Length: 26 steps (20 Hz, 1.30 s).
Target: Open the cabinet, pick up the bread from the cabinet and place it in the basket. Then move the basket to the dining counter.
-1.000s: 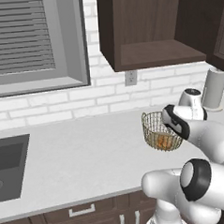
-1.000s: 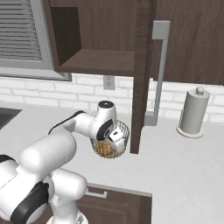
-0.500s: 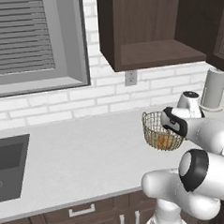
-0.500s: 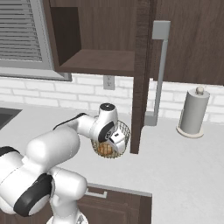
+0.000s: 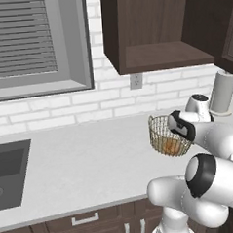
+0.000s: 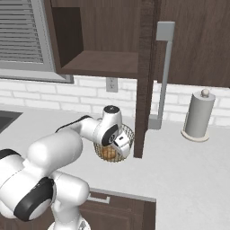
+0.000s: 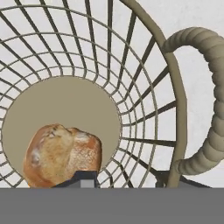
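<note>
basket (image 5: 164,135) on worktop (image 5: 91,154) | bread (image 5: 171,145) inside | tool (image 5: 181,127) at rim

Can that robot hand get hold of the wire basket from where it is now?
Probably yes: the gripper is already at the basket rim beside its rope handle, one finger inside above the bread. Nothing stands between them.

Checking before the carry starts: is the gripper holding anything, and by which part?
The gripper straddles the basket wall at the rim beside its rope handle; a firm hold cannot be told.
</note>
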{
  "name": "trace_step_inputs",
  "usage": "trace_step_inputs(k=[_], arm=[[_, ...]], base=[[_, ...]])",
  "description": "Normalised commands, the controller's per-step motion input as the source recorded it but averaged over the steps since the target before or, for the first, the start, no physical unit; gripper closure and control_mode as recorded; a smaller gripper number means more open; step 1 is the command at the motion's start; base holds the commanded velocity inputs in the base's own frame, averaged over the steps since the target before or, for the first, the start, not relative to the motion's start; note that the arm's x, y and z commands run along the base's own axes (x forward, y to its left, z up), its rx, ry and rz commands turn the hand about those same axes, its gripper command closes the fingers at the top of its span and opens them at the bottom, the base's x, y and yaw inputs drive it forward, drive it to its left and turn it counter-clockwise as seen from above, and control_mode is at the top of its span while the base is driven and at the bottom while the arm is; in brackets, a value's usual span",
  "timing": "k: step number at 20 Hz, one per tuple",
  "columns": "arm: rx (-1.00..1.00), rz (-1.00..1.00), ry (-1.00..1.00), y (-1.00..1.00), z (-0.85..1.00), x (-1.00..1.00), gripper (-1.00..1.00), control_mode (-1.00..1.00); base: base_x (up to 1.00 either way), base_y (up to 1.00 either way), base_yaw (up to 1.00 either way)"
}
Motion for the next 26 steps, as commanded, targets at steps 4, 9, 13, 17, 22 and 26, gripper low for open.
trace_step_inputs(k=[4, 9, 13, 17, 22, 26], arm=[[0.0, 0.02, 0.0, 0.0, -0.08, -0.05, 1.0, -1.0], [0.0, 0.0, 0.0, 0.18, 0.4, -0.11, 1.0, -1.0], [0.0, 0.0, 0.0, 0.18, 0.74, -0.42, 1.0, -1.0], [0.0, -0.01, 0.0, 0.19, 0.71, -0.36, 1.0, -1.0], [0.02, -0.07, 0.0, 0.11, 0.6, -0.22, 1.0, -1.0], [0.05, -0.12, 0.0, 0.0, 0.79, -0.21, 1.0, -1.0]], base=[[0.0, 0.0, 0.0], [0.0, 0.0, 0.0], [0.0, 0.0, 0.0], [0.0, 0.0, 0.0], [0.0, 0.0, 0.0], [0.0, 0.0, 0.0]])
